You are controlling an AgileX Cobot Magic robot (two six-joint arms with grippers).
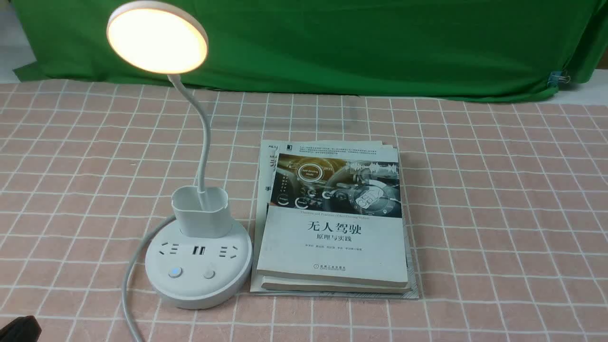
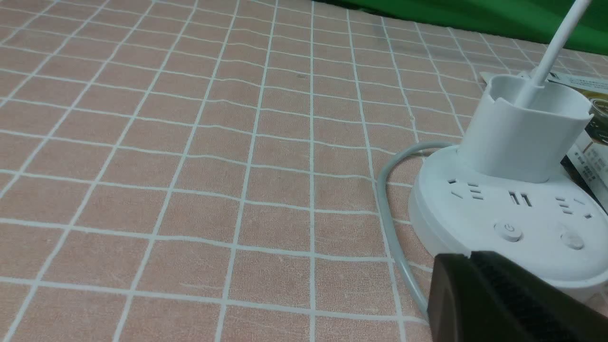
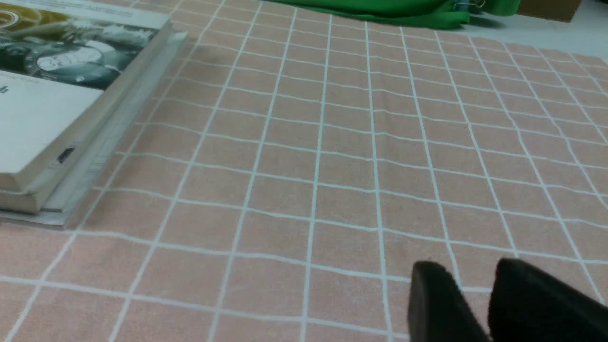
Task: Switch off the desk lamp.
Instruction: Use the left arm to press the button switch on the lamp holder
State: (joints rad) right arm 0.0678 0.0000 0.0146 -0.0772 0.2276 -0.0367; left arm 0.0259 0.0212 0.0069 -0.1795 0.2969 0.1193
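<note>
The desk lamp stands at the front left of the table, and its round head (image 1: 156, 37) glows warm white on a bent neck. The neck rises out of a cup holder (image 1: 200, 211) on the round base (image 1: 199, 285). Of the two buttons on the base, the left button (image 1: 175, 272) shows a blue light and the right button (image 1: 209, 274) is plain. In the left wrist view my left gripper (image 2: 470, 256) is shut and empty, well to the left of the base, away from the power button (image 2: 508, 231). My right gripper (image 3: 468, 270) hovers over bare cloth, slightly open.
A stack of books (image 1: 332, 223) lies right beside the lamp base, also in the right wrist view (image 3: 57, 95). The white cord (image 1: 128, 285) curves from the base toward the front edge. A green backdrop (image 1: 361, 42) closes the far side. A pink checked cloth (image 1: 498, 213) covers the table.
</note>
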